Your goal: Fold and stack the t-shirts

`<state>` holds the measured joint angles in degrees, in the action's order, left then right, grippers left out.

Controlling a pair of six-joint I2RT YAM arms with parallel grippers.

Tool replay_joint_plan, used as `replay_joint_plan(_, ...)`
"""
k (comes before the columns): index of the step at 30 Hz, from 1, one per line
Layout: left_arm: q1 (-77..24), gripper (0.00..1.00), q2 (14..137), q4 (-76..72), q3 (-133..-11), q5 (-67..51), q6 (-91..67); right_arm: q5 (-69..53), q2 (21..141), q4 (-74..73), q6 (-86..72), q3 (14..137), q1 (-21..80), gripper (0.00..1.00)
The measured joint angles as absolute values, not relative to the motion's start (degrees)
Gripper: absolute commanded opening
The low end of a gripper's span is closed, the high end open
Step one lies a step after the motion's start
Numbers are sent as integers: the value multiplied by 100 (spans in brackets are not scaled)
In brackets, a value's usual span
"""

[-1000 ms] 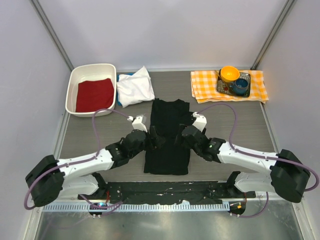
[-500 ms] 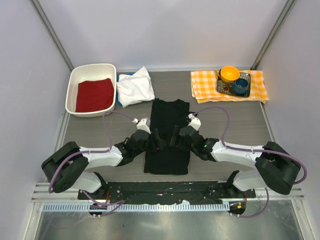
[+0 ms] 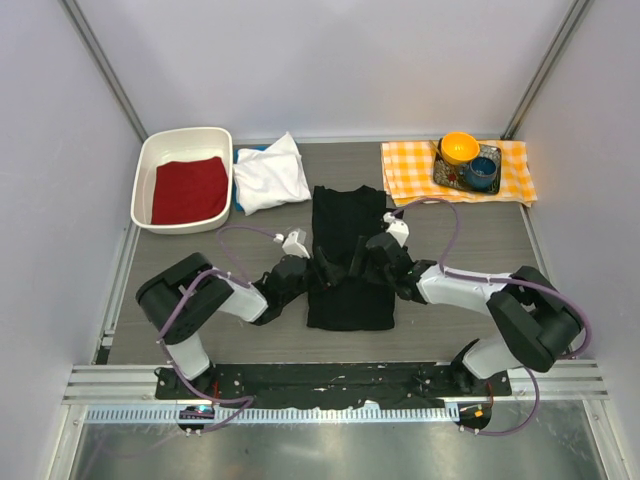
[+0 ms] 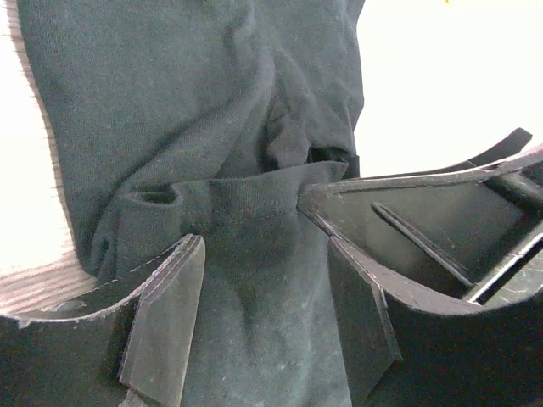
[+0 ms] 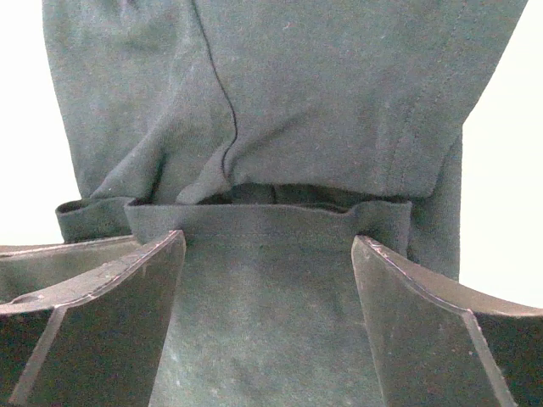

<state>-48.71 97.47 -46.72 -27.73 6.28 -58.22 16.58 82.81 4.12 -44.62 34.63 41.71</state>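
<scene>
You are working on the black t-shirt [image 3: 348, 262], which is lying lengthwise in the middle of the table [image 3: 200, 262]. It looks narrowed into a strip, so the side folds seem done and the cross fold is the step in hand.

Both arms are reaching in low from the near edge, one to each side of the shirt's middle. The left tool [image 3: 320, 270] is sitting on the shirt's left half and the right tool [image 3: 358, 268] on its right half. Taking the cloth at matching points is what lets it fold over evenly.

In the left wrist view, the left tool [image 4: 254, 222] is standing with its fingers apart, straddling a raised, doubled edge of the black t-shirt [image 4: 195, 93]. The cloth is lying between the fingers, but nothing is clamped. In the right wrist view, the right tool [image 5: 267, 240] is spread wider, and a folded hem of the black t-shirt [image 5: 339, 93] is spanning the gap between its fingers, unpinched.

The white t-shirt [image 3: 268, 172] is lying loosely at the far side beside the white bin [image 3: 143, 172], on top of something blue. The checked cloth [image 3: 405, 172] is sitting well apart at the far right.

Both layers need to be inside each grip before you lift. Catching only the top layer would likely pull the fold open.
</scene>
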Motion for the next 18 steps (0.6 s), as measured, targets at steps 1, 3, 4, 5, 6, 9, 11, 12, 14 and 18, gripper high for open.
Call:
replay_joint_plan(1,-4864,62,9874,-4781,-2845,609,-5878,1640,8318,344,-4351,3524,4104,86)
replay_joint_plan(3,-4864,61,10062,-4952,-2943,580,-6018,1647,8390,137,-4152,3680,4010,87)
replay_joint_plan(4,-4864,60,10121,-5017,-2958,572,-6097,1656,8409,3,-4042,3758,3988,87)
replay_joint_plan(5,-4864,60,10130,-5046,-2958,572,-6163,1658,8416,-121,-3955,3833,3981,87)
replay_joint_plan(6,-4864,60,10112,-5035,-2956,572,-6215,1653,8401,-248,-3879,3896,3983,89)
replay_joint_plan(9,-4915,62,9843,-4622,-2963,576,-6246,1632,8182,-556,-3706,3966,4001,91)
replay_joint_plan(11,-4987,65,9314,-3889,-3030,574,-6180,1640,7780,-869,-3621,3966,4001,93)
replay_joint_plan(12,-5019,66,9021,-3500,-3131,567,-6106,1651,7526,-998,-3590,3966,4001,93)
replay_joint_plan(14,-5059,69,8495,-2825,-3402,526,-6010,1684,7030,-1256,-3557,3977,4003,93)
replay_joint_plan(18,-5085,68,7638,-1776,-3782,462,-5935,1708,6322,-1774,-3548,4021,4005,93)
